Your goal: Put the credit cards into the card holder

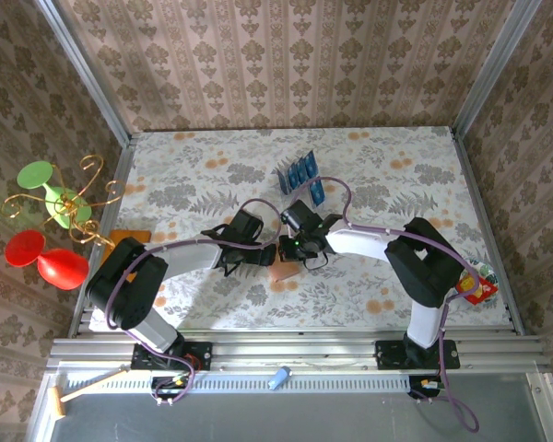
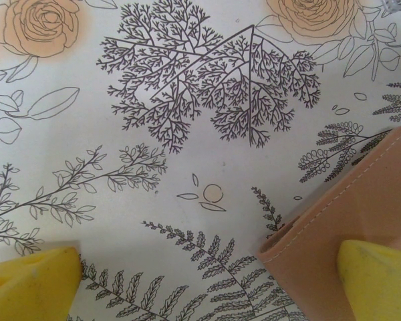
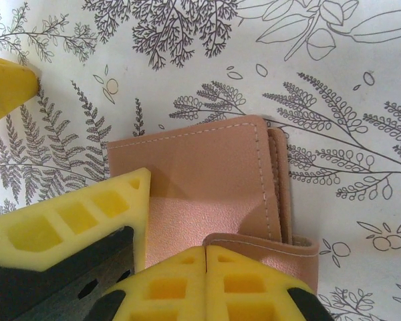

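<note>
Matt, finely grained leather-look card holder (image 3: 207, 174), pale stitched edges, smooth printed table (image 2: 187, 167)

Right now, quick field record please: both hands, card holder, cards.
left hand: open wide, one finger over the card holder's edge
right hand: shut, tips at a raised flap; can't tell whether it pinches it
card holder: tan, lying on the table between both hands
credit cards: blue, grouped farther back, apart from the card holder
cards in holder: none visible
</note>
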Robot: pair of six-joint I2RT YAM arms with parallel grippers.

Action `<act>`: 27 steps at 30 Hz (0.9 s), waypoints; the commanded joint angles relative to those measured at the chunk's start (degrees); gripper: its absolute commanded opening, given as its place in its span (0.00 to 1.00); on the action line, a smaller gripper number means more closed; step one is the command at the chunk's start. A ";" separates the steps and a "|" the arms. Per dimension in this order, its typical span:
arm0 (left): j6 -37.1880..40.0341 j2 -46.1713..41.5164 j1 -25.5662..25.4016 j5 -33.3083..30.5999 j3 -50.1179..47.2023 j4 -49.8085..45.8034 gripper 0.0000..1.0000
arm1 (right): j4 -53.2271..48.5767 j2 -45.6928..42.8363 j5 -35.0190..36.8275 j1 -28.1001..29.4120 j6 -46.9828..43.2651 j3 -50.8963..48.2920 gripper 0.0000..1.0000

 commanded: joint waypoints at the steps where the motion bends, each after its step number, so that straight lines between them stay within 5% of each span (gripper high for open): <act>1: -0.71 1.56 -0.18 -0.04 -2.14 -3.19 1.00 | -3.38 3.85 0.52 2.20 -1.19 -0.67 0.00; 27: -0.38 1.20 -0.16 -0.32 -1.37 -4.13 1.00 | -1.68 2.25 -1.10 2.73 0.17 -2.46 0.02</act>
